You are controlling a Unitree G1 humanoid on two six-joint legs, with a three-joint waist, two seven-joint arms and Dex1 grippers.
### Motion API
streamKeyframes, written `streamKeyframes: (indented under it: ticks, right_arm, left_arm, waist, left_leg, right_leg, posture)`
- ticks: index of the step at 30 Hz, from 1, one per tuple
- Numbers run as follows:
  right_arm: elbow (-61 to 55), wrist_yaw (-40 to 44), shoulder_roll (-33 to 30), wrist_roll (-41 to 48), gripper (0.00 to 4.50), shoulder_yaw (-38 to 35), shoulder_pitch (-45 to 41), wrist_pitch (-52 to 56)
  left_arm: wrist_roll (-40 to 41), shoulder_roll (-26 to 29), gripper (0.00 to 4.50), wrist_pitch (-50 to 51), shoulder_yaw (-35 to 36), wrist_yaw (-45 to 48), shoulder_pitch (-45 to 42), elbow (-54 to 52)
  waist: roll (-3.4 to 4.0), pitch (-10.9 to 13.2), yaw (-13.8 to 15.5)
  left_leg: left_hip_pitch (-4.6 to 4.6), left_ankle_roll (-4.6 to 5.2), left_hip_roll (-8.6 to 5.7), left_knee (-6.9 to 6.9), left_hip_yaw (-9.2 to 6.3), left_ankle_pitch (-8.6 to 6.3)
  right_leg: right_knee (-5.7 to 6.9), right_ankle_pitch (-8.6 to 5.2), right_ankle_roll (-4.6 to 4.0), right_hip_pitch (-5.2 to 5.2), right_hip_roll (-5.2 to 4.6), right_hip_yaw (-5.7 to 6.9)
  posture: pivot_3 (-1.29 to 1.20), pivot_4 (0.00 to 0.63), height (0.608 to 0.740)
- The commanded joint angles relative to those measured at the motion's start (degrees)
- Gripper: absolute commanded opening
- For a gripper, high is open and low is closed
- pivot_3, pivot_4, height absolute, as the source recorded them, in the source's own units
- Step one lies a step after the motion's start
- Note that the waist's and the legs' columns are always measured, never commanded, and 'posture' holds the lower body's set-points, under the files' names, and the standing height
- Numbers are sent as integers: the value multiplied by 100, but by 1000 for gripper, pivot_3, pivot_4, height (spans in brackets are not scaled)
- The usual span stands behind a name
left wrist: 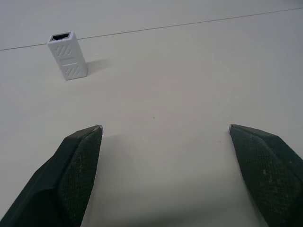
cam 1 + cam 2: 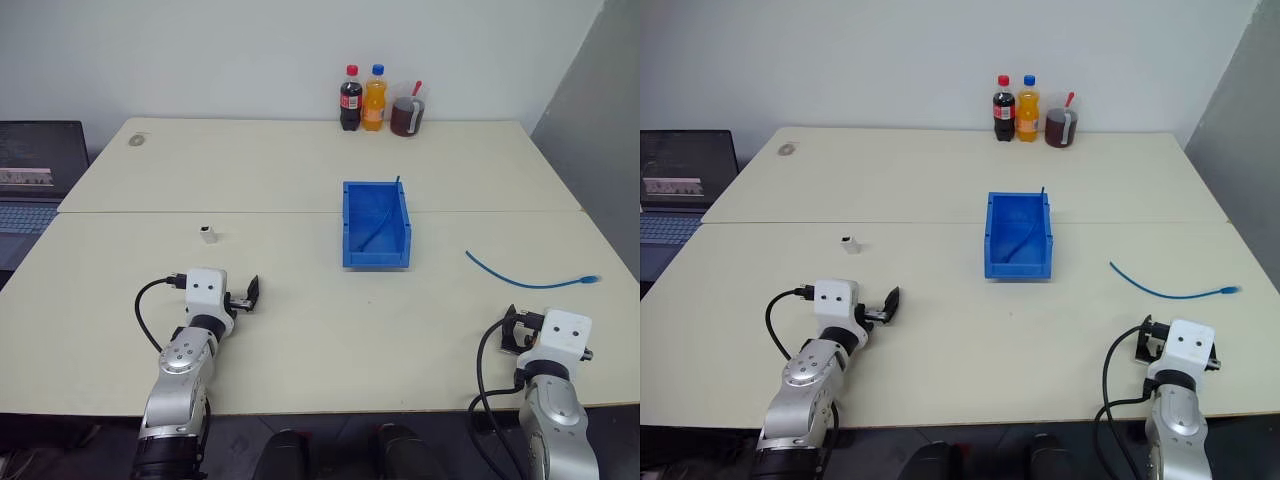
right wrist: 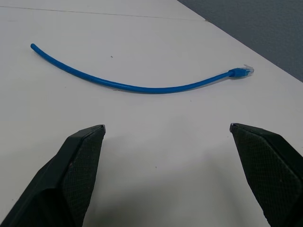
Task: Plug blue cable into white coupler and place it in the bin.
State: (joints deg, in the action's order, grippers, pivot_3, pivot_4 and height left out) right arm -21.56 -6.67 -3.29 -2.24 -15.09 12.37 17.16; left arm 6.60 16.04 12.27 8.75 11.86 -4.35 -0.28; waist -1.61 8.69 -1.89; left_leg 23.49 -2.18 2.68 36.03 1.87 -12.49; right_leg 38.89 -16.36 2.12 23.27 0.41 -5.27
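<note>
so the left gripper (image 1: 165, 137) and right gripper (image 3: 165, 137) both gape empty. the upright coupler (image 2: 208, 234) could topple if nudged; the cable (image 2: 530, 280) near the table (image 2: 300, 170) edge could slide off, well right of the bin (image 2: 376, 225).

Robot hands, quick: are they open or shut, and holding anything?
Left hand: open, holding nothing.
Right hand: open, holding nothing.

No text, number or sign is showing legibly anywhere. The red label on the dark cola bottle (image 2: 350, 98) is appearing too small to read.
</note>
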Motion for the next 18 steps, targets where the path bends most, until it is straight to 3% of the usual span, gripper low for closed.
streamKeyframes:
  ticks: [1,18]
  right_arm:
    - [-170,-55,-28,-42,4492,-39,-47,-79]
    - [-264,-161,33,-13,4492,-16,-54,2]
  left_arm:
    - [5,26,4500,29,50,-23,-12,-142]
    - [51,-24,4500,65,91,-62,40,-246]
  waist:
    - [0,0,0]
    - [0,0,-1]
  left_leg:
    - [0,0,0,0,0,0]
    - [0,0,0,0,0,0]
  right_leg:
    - [0,0,0,0,0,0]
    - [1,0,0,0,0,0]
  posture:
    - [0,150,740]
    - [0,150,740]
